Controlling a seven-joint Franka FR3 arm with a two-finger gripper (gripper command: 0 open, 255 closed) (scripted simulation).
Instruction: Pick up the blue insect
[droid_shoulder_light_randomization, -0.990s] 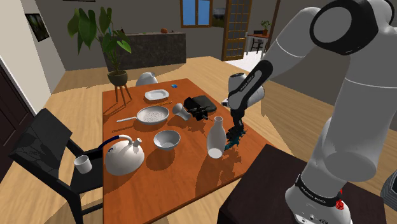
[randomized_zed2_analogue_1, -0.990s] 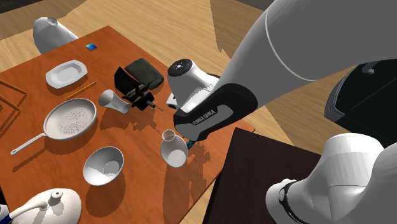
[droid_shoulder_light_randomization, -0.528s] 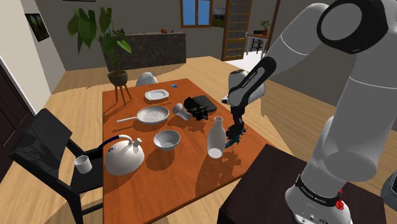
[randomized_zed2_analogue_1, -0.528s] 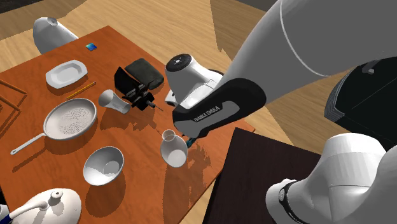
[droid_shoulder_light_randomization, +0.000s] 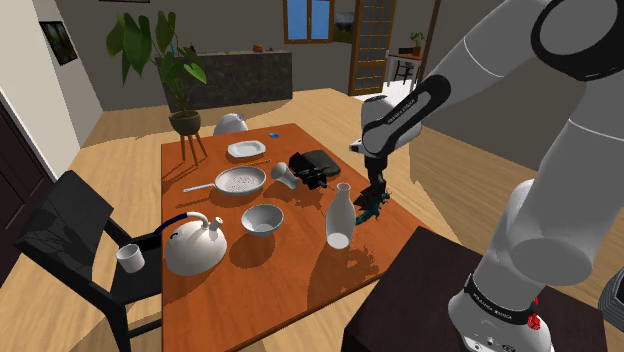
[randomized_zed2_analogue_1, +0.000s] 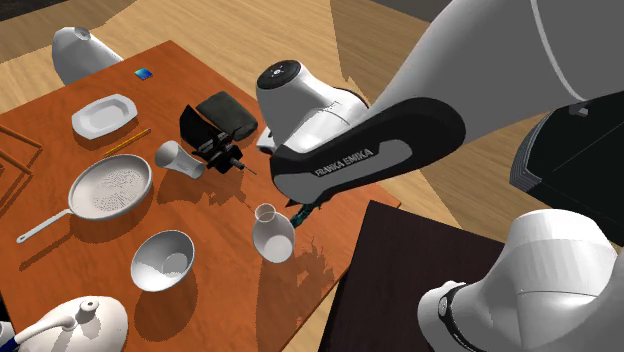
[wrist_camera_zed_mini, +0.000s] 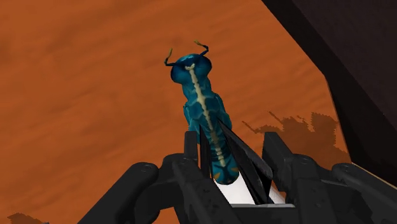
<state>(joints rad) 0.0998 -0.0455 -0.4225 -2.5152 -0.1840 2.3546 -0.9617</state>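
Observation:
The blue insect is teal with a pale stripe down its back and two small feelers. My gripper is shut on its rear end, and its head points away from the hand. Its shadow falls apart from it on the orange-brown table, so it hangs above the surface. From the shoulder view the gripper points down near the table's right edge with the insect under it. In the second exterior view the arm covers most of the hand, and a bit of the insect peeks out below it.
A white bottle stands close beside the insect, towards the shoulder view's left. Further that way are a bowl, a white kettle and a pan. A black device lies behind. The dark stand borders the table.
The arm has risen a little and swung its upper links to the shoulder view's right. The insect has come up slightly with the shut gripper.

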